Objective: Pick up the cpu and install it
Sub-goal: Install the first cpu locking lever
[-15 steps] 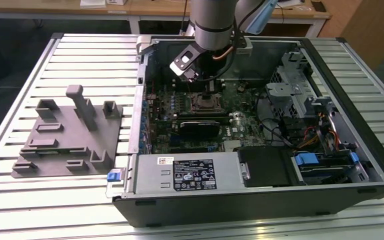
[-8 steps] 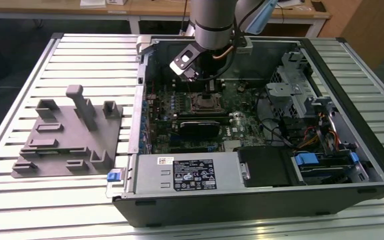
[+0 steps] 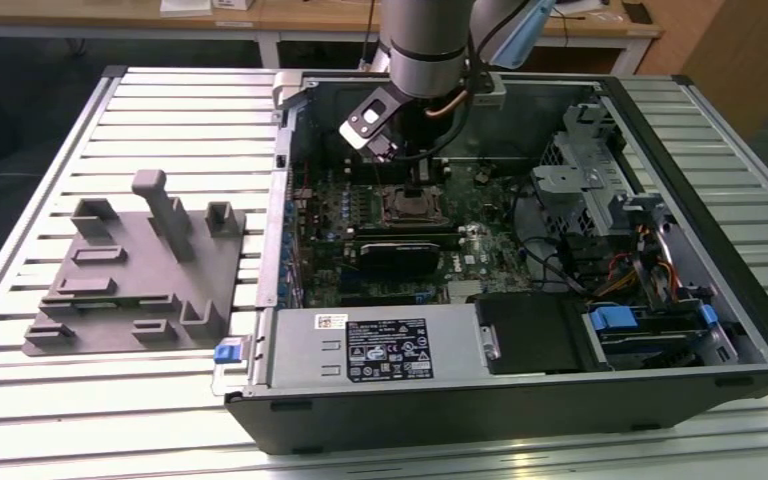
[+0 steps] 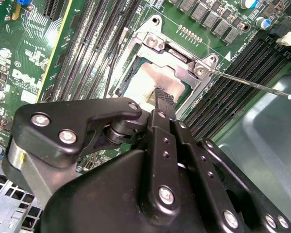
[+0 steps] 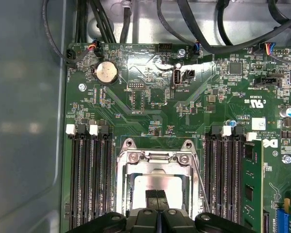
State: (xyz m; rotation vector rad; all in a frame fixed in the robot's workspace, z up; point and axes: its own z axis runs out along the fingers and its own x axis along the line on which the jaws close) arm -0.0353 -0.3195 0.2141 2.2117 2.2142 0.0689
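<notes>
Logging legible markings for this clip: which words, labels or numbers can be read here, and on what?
Label on the grey metal cover, exterior view: print too small to read.
Motherboard, first wrist view: white lettering, too small to quote reliably.
cpu: no print that I can make out.
Nothing quotable.

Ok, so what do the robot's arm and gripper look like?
The arm is a silver-grey tube with a dark band, a black cable and a copper-coloured cable beside it. The gripper is matte black, built of jointed links with silver screw heads, ending in narrow ribbed fingertips.
</notes>
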